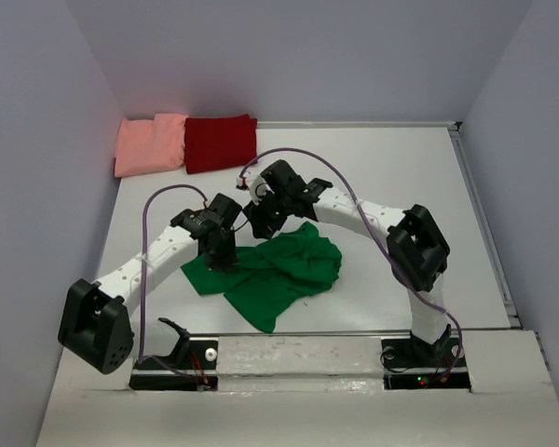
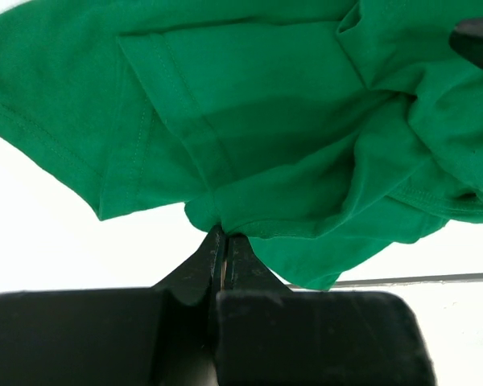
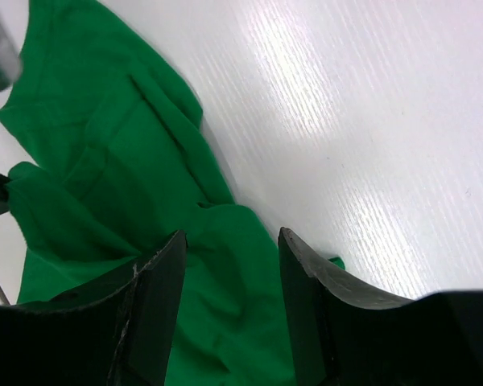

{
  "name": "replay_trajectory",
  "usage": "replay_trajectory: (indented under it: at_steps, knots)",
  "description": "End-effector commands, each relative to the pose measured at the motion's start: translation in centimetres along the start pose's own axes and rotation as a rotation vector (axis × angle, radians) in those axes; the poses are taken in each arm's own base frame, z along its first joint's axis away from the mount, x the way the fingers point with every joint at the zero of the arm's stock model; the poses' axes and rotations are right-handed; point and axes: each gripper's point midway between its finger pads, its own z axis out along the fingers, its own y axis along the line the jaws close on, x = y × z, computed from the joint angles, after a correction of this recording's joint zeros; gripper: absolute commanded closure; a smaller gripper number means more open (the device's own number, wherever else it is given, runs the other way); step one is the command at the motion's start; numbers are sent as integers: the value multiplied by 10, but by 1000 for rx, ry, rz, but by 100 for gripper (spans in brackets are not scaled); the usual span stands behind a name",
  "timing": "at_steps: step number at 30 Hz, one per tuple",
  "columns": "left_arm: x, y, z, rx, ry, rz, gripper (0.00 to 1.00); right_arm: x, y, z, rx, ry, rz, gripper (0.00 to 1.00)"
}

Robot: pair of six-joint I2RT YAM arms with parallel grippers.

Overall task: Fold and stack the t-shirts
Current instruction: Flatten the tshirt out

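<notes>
Tight left hand [image 2: 224, 241] on green t-shirt [image 2: 266, 104]

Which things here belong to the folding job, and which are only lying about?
Job: green t-shirt, pinched by the left hand; salmon-pink t-shirt and dark red t-shirt, folded at the far left corner; right hand, open over the green one.
Lying about: nothing; only the table itself.

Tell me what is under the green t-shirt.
The green t-shirt lies on the white table, which shows all round its edges. The left gripper is shut on one edge. The shirt's crumpled middle hides anything that might lie beneath.
</notes>
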Motion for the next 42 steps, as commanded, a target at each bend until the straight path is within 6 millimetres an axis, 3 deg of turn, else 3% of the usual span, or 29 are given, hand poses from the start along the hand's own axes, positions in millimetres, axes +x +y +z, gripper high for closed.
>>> replay_trajectory:
  at_steps: [1, 3, 11, 21, 42]
  knots:
    - [2, 6, -4, 7, -13, -1, 100, -30, 15, -19, 15, -94, -101, 45]
    - [0, 8, -4, 6, -17, -10, 100, -34, 22, -20, 6, -122, -123, 46]
    - [1, 10, -6, 28, -10, -30, 100, -17, 41, -2, -34, -123, -129, 46]
    - [-1, 12, -11, 39, -35, -46, 100, -22, 56, 11, -63, -134, -153, 48]
    - [-3, 7, -16, 82, -57, -45, 100, -8, 47, 47, -69, -107, -150, 52]
